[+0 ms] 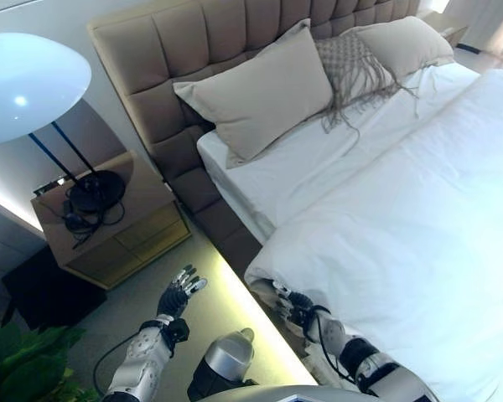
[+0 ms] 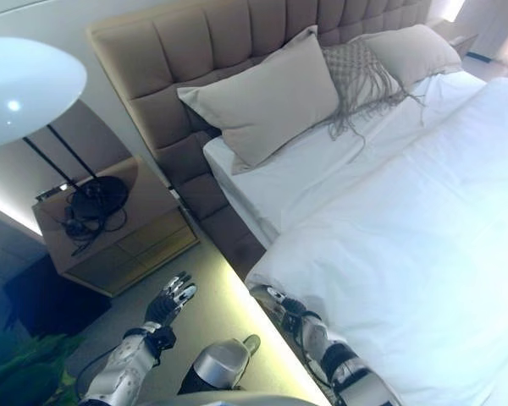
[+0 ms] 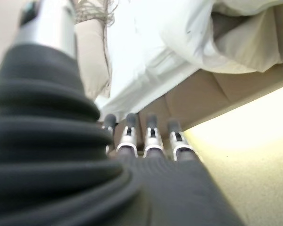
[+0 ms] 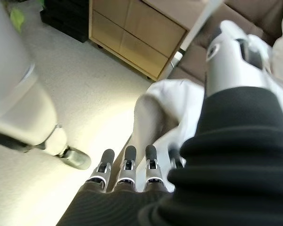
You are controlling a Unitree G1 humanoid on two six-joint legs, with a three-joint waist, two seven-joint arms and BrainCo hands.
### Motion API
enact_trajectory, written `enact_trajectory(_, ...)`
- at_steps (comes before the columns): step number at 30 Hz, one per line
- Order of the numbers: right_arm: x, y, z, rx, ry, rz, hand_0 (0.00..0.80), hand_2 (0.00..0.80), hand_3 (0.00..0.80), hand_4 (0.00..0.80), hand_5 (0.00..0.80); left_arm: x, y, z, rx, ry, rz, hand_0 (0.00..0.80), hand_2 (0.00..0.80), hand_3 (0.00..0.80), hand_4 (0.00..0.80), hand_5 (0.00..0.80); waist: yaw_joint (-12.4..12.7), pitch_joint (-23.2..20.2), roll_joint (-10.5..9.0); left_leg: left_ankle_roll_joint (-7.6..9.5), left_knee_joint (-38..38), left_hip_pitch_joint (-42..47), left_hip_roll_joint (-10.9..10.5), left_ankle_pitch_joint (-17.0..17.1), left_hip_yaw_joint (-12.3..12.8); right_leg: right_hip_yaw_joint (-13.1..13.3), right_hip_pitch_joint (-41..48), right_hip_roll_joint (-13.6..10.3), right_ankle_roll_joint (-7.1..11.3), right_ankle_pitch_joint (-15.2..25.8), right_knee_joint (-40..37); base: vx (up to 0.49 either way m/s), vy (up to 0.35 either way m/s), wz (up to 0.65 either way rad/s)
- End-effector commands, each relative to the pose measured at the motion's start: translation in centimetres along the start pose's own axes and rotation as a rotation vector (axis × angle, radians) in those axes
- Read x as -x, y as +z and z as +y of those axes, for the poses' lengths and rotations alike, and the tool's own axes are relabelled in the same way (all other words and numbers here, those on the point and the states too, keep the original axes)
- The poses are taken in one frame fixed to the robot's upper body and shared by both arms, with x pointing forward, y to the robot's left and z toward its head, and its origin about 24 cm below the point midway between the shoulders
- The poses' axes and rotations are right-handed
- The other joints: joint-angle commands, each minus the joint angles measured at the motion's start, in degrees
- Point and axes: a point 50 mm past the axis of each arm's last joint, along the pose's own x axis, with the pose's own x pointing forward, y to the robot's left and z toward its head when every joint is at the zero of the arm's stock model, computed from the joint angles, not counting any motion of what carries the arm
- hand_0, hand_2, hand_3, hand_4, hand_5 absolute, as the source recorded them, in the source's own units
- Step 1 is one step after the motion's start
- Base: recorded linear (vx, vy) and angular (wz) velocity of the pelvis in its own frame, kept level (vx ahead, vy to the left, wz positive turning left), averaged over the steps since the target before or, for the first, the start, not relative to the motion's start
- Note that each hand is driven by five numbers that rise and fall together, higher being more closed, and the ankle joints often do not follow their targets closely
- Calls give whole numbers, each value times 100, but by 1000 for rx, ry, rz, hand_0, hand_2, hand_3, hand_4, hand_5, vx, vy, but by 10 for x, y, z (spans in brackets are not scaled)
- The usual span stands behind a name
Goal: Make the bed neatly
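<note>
A white duvet [image 1: 402, 218] covers the bed's lower part, and its top edge stops short of the pillows, leaving bare white sheet [image 1: 302, 159]. The duvet's near corner [image 4: 155, 108] hangs over the bed's side. My right hand [image 1: 295, 306] is at that corner with its fingers [image 4: 127, 167] straight, open, holding nothing. My left hand [image 1: 180, 293] hovers over the floor beside the bed, open and apart from the bedding; its fingers [image 3: 151, 136] point at the bed frame. Two beige pillows [image 1: 260, 92] [image 1: 402, 42] and a fringed cushion [image 1: 352, 67] lean on the padded headboard [image 1: 193, 42].
A wooden nightstand [image 1: 109, 226] stands left of the bed with a lamp base and cables on it. A large white lamp shade [image 1: 25, 79] hangs above it. A green plant [image 1: 25, 360] is at the lower left. Lit floor runs along the bed frame.
</note>
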Motion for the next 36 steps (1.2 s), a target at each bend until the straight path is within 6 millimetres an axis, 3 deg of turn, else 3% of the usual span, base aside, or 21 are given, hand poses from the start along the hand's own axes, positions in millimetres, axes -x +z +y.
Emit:
enact_trajectory(1,3,19,17,-39,88,-83,0,0,0,0,0,-2,20,-15,-17,-42,-130,0,0,0,0,0,-116,6,37,4,134,-78,324,327,202,359,-39,-396,197,1116,27,-26,-10,-5)
enact_trajectory(7,7,3,4,-75,59,-80,0,0,0,0,0,0,17,-18,-3,-36,-140,0,0,0,0,0,-251,-12,39,7,61,-10,378,310,297,473,-107,-356,203,1066,38,-23,-7,-8)
enact_trajectory(10,11,12,7,-58,37,-171,0,0,0,0,0,1,17,-18,-5,-32,-142,0,0,0,0,0,-316,2,16,0,64,46,399,276,335,492,-132,-359,208,1064,72,0,0,0)
enact_trajectory(15,30,35,31,-24,125,-326,0,0,0,0,0,8,17,-14,-1,-7,-154,0,0,0,0,0,-516,14,-26,11,25,161,450,220,436,574,-171,-331,205,1035,97,0,0,0)
enact_trajectory(20,49,47,26,-82,203,-451,0,0,0,0,0,13,21,-2,2,28,-161,0,0,0,0,0,-779,-71,-58,42,-77,314,485,197,570,711,-226,-303,216,1036,115,-14,-20,-11)
enact_trajectory(28,60,57,-22,-142,-7,-549,0,0,0,0,0,14,18,6,-107,28,-146,0,0,0,0,0,-1293,-184,-58,129,-184,557,535,105,818,995,-324,-173,229,973,138,0,-45,-16)
enact_trajectory(32,60,57,-60,-159,-158,-551,0,0,0,0,0,7,17,-4,-221,-44,-124,0,0,0,0,0,-1563,-144,-47,153,-205,641,603,44,970,1138,-329,-16,250,912,27,12,-99,-27)
enact_trajectory(36,61,62,-98,-197,-246,-562,0,0,0,0,0,-8,27,-21,-467,-132,-159,0,0,0,0,0,-1746,-20,-22,112,-174,559,682,17,1107,1214,-459,64,280,942,-44,-48,-107,-30)
